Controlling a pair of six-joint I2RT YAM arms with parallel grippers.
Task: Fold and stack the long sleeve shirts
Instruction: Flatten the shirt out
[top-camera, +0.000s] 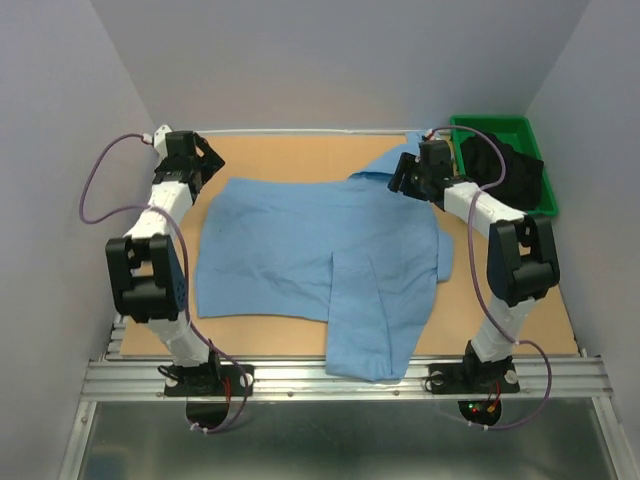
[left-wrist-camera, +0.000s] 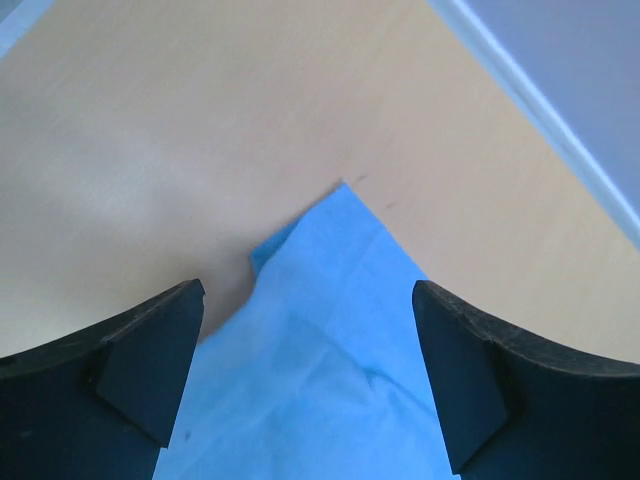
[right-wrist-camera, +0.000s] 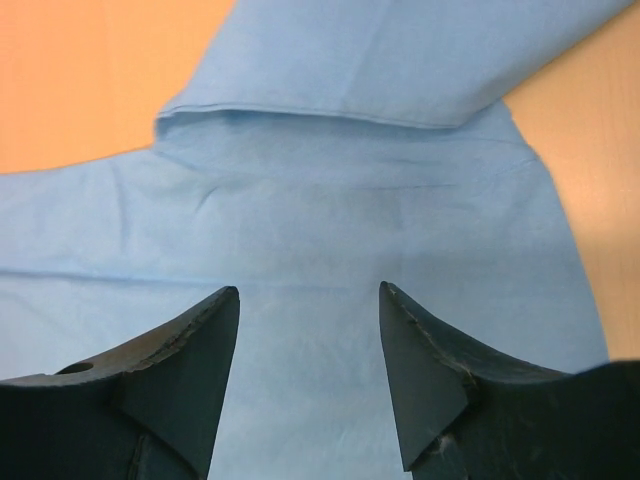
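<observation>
The left gripper (left-wrist-camera: 308, 292) stands wide open with nothing between its two fingers. It hangs just above the far left corner of the shirt (left-wrist-camera: 330, 340), and that pointed corner lies flat on the table (left-wrist-camera: 150, 130) in the gap below the jaws. The right gripper (right-wrist-camera: 308, 290) is over the far right part of the shirt. Its jaws stand at a middling gap with nothing pinched in them, and a folded edge of cloth runs across just beyond the fingertips.

There are two grippers and one shirt. It is light blue and lies spread over the middle of the table. One broad flap is folded over its right half and runs toward the near side, where its end reaches the metal rail (top-camera: 300, 378). One green bin (top-camera: 478, 128) sits off the shirt's far right corner, apart from the cloth. One dark bundle (top-camera: 520, 175) lies inside it.

The right arm covers part of the bundle, and what it is cannot be made out. No buttons or cuffs show on the shirt. The right gripper hides the cloth at the far right end, so it is unclear whether that is collar or sleeve. Each wrist view shows only part of the shirt.
</observation>
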